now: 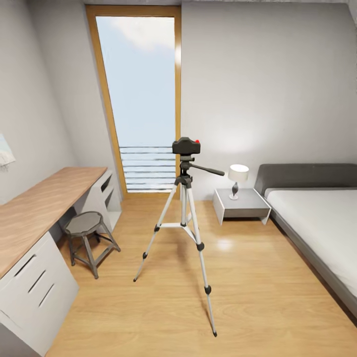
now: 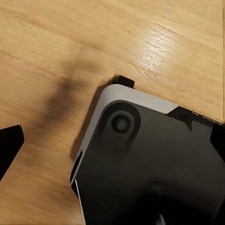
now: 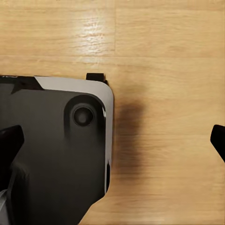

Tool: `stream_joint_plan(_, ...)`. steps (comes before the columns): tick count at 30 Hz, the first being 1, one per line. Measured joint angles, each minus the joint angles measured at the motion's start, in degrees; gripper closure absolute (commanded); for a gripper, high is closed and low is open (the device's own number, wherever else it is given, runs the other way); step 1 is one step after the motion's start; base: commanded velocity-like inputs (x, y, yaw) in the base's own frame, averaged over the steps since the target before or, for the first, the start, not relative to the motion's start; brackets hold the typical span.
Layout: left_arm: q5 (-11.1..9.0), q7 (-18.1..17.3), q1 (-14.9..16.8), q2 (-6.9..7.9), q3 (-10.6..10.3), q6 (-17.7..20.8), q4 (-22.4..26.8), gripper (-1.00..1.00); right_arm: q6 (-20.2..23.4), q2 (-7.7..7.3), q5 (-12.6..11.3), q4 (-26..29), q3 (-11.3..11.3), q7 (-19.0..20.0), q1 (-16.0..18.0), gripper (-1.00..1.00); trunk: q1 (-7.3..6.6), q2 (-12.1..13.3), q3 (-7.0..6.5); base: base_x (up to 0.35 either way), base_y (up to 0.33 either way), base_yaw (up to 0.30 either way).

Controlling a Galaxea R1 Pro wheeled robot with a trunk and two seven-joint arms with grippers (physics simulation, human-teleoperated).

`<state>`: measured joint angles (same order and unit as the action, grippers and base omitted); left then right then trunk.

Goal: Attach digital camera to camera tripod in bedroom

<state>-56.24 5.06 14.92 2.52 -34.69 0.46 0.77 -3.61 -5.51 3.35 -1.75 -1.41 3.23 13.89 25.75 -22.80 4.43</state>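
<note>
The camera tripod (image 1: 184,208) stands in the middle of the bedroom floor on three spread silver legs, its pan handle pointing right. The black digital camera (image 1: 186,146) sits on top of its head, level, with the red button at its right end. In the left wrist view my left gripper (image 2: 115,145) hangs open over the wood floor, one black fingertip (image 2: 9,145) at each edge of the picture and nothing between them. My right gripper (image 3: 115,145) is open the same way, a fingertip (image 3: 9,145) at each edge.
A long wooden desk (image 1: 39,208) runs along the left wall with a low grey stool (image 1: 87,233) beside it. A nightstand (image 1: 243,204) with a lamp (image 1: 238,179) and the bed (image 1: 317,218) stand on the right. My dark base (image 2: 150,173) lies below both wrists.
</note>
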Motion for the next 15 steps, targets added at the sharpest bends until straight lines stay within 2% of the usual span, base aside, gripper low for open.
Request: stream_joint_plan(15, -0.4, -0.6, -0.6, -0.84, 0.1, -3.1, -0.6, -1.0, 0.0, 0.21, -0.1, 0.0, 0.0, 0.0, -0.1, -1.0, 0.0, 0.0, -1.38, 0.0, 0.0, 0.0)
